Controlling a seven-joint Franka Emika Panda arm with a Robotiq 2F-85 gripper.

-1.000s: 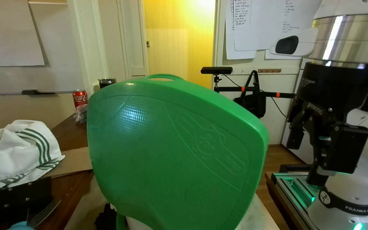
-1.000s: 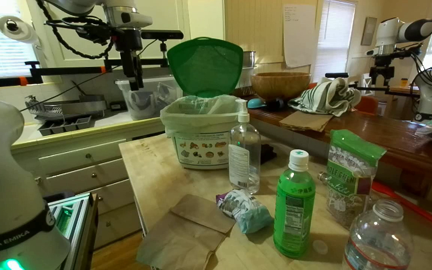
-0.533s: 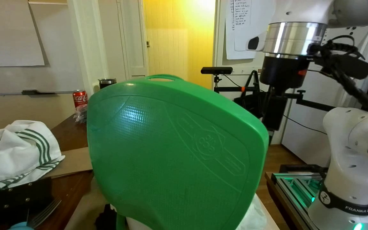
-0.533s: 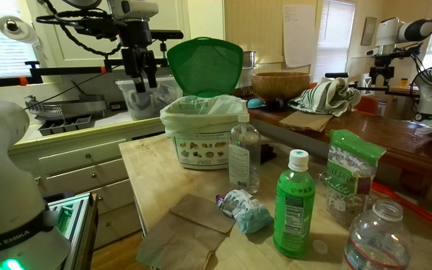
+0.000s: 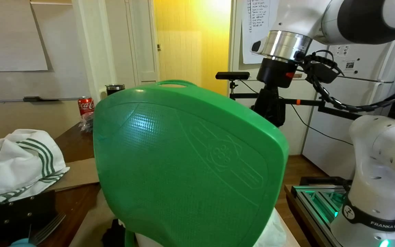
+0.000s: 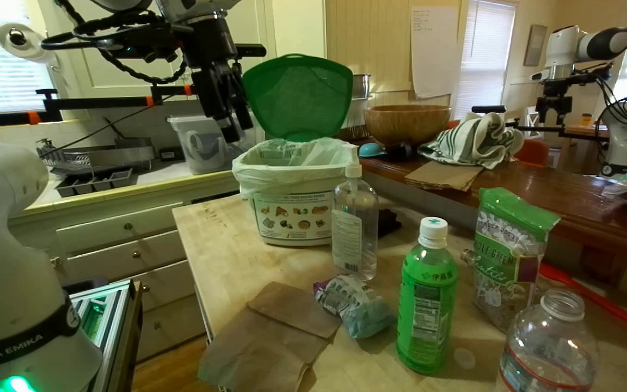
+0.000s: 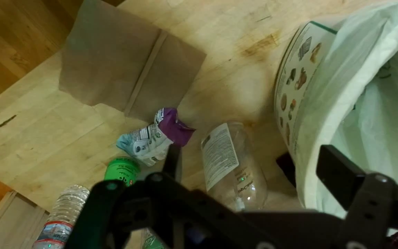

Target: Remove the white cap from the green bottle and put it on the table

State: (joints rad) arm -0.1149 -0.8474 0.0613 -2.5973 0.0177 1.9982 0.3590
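Observation:
The green bottle (image 6: 426, 310) stands upright on the light wooden table (image 6: 218, 261) in an exterior view. Its white cap (image 6: 433, 232) sits on its neck. In the wrist view the green bottle (image 7: 122, 169) shows only in part at lower left, and its cap is hidden behind my finger. My gripper (image 6: 239, 128) is in the air beside the bin's raised lid, well behind and above the green bottle, tilted. In the wrist view my gripper (image 7: 256, 167) is open with nothing between its fingers. In an exterior view my gripper (image 5: 267, 106) is partly hidden by the green lid.
The lined bin (image 6: 292, 218) with raised green lid (image 5: 190, 164) stands at the back. A pump bottle (image 6: 354, 228), crumpled wrapper (image 6: 354, 305), brown paper (image 6: 270, 337), lentil bag (image 6: 512, 261), clear bottle (image 6: 550, 348) and faint round disc (image 6: 464, 358) surround the green bottle.
My arm has swung round toward the bin, and the gripper has turned and tilted. The green bottle, its cap and the other table objects have not moved.

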